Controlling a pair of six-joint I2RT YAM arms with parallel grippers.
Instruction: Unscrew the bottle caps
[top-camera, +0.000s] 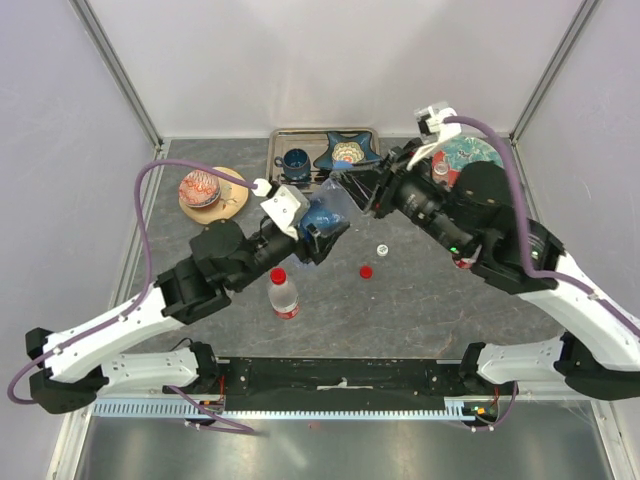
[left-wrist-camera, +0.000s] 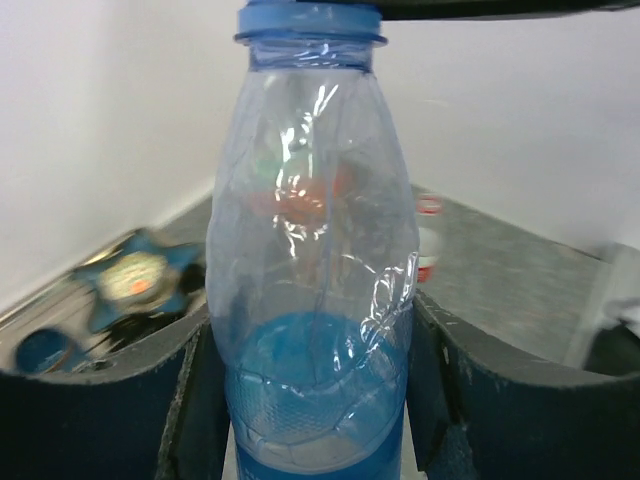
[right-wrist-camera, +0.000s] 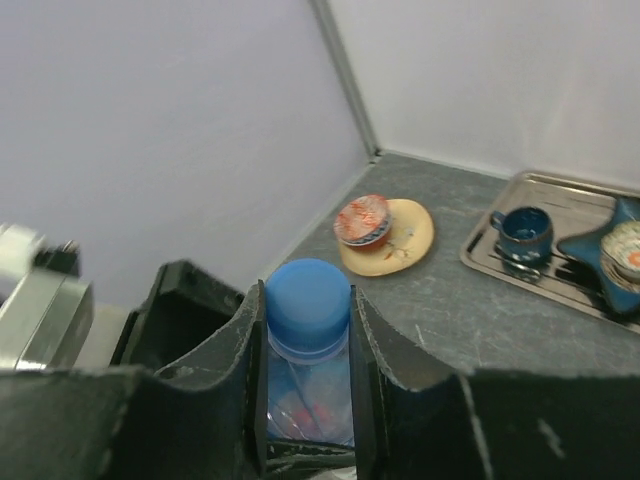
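While the left gripper (top-camera: 318, 232) is clenched around the body of the blue-tinted bottle (left-wrist-camera: 312, 250) over the middle of the table (top-camera: 430, 300), the blue cap (right-wrist-camera: 308, 298) is clamped by the right gripper (right-wrist-camera: 308, 325); the twist is best applied about the bottle's axis, without side load.

Loose cap (top-camera: 366, 271) lies right of the standing bottle (top-camera: 284, 294); the tray (top-camera: 312, 140) behind holds a cup (top-camera: 295, 160)

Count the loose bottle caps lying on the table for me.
2. A small white round plastic cap lies on the grey table; a small red round plastic cap lies just nearer and left of it. Others may be hidden from view.
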